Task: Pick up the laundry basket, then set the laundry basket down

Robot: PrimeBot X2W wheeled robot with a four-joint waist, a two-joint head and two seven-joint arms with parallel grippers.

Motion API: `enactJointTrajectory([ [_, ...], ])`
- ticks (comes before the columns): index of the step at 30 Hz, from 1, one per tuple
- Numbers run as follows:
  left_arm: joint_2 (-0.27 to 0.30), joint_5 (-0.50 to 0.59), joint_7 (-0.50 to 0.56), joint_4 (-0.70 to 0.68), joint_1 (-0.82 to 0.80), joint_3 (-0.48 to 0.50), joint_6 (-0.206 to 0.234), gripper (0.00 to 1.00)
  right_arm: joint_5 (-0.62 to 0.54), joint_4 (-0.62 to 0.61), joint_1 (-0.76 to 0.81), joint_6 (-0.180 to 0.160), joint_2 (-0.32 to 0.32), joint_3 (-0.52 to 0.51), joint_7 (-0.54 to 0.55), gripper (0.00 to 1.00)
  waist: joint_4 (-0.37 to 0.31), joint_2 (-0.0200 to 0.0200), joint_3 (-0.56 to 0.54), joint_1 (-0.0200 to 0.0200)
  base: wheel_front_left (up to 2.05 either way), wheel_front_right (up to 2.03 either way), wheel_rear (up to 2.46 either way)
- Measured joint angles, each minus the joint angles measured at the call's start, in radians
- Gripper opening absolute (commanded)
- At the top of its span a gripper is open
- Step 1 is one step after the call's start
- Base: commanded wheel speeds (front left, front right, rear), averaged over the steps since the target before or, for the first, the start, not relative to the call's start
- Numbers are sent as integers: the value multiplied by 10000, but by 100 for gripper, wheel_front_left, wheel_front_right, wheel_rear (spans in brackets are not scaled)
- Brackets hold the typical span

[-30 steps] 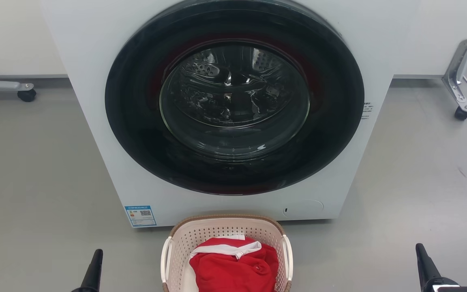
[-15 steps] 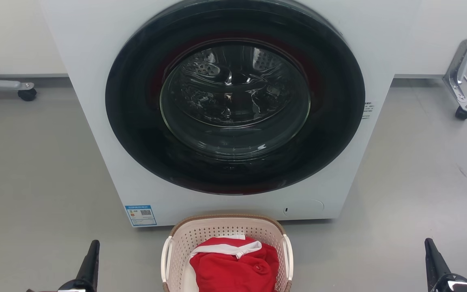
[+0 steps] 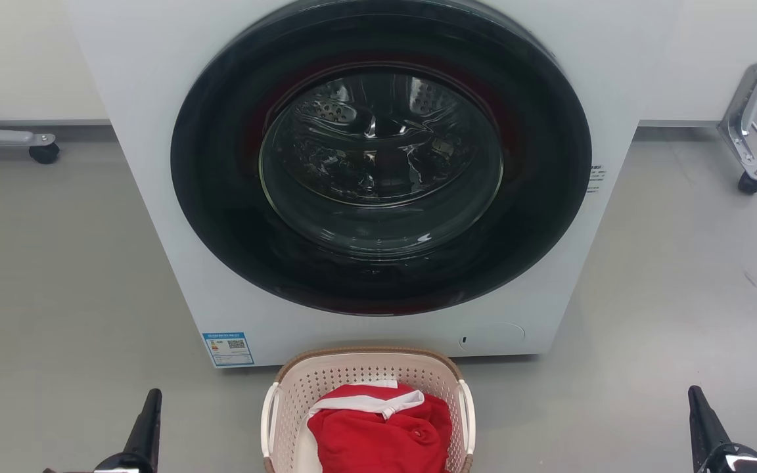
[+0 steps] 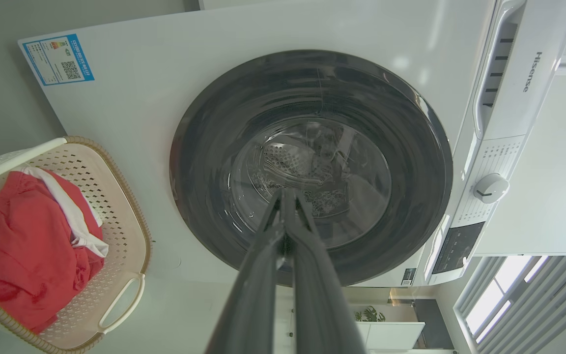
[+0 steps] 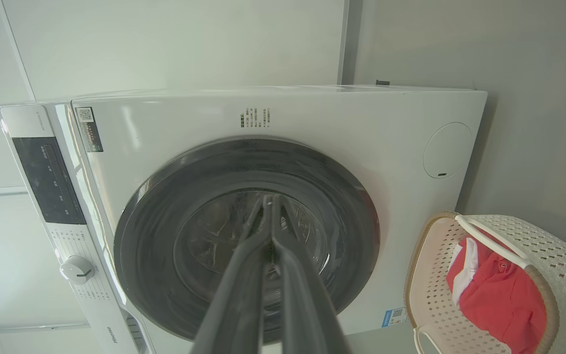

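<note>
Laundry basket untouched between left tool and right tool; both pinched together, pointing at washer.

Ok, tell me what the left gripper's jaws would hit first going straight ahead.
The left gripper, jaws shut, aims at the glass of the washer door, so that is probably met first, though the gap is hard to judge. The laundry basket sits off that line.

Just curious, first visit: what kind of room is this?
Probably a laundry corner: a white front-loading washing machine, and before it a pale perforated plastic laundry basket holding red clothing.
</note>
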Motion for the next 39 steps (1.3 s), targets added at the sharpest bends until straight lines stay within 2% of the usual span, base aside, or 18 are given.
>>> enactJointTrajectory([
  [39, -4, -2, 0, 10, 0, 0, 2, 0, 12, 2, 0, 0, 2, 0, 0, 0, 0, 1, -1, 0, 0, 0, 0],
])
